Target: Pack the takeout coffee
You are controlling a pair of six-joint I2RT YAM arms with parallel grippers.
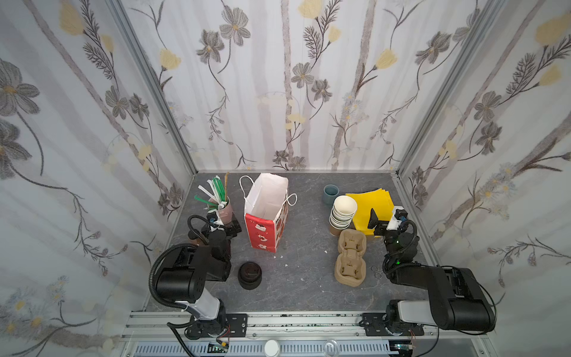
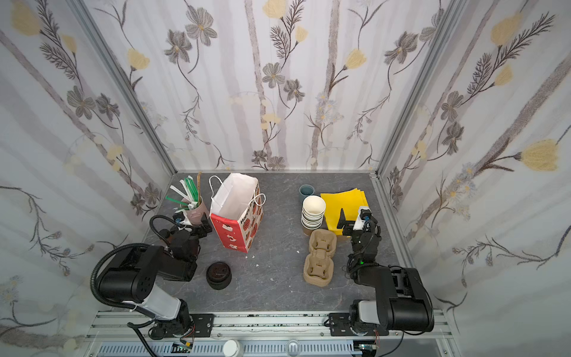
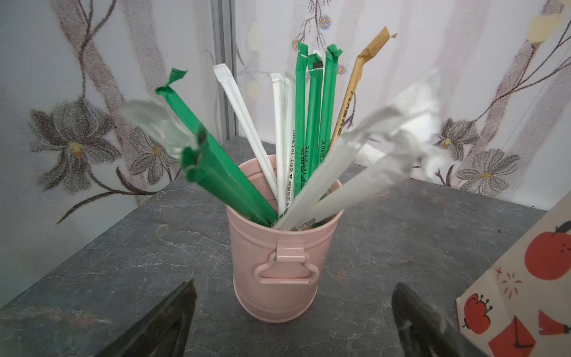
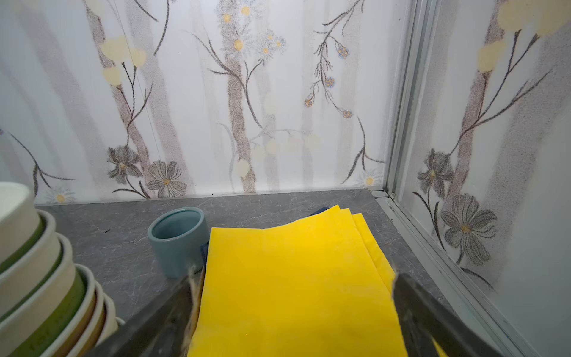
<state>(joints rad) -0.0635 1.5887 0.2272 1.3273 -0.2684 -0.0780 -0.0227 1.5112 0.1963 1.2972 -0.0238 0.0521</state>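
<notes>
Looking for the takeout coffee, a lidded olive-brown cup, finds none in plain sight. Only a brownish patch (image 1: 193,240) peeks out behind the left arm's wrist, and I cannot tell what it is. If that is the cup, it sits behind and outboard of the left gripper (image 1: 228,227), so the left arm is much the nearer.

The left gripper's jaws are spread wide and hold nothing. Straight ahead of them, centred in the gap, stands a pink metal bucket (image 3: 278,262), smooth and ribbed with a flat handle. It is stuffed with paper-wrapped straws (image 3: 312,123) in green, white and tan, fanning upward.

Just to this gripper's right stands the paper bag (image 1: 265,222). It is upright, its mouth open to the top, with thin white cord handles and a red printed front. Behind the gripper and to its right, a squat stack of glossy black lids (image 1: 249,275) rests on the grey stone-look table (image 1: 302,287).

Further right, a leaning stack of lidless white-lined paper cups (image 1: 342,213) stands just left of the right gripper (image 1: 381,220). A moulded pulp carrier (image 1: 350,258), rough and tan, lies behind and to its left.

The right gripper is likewise wide open and empty, hanging over limp yellow sheets (image 4: 293,278). A matte blue-grey ceramic cup (image 4: 177,241) stands ahead of it to the left.
</notes>
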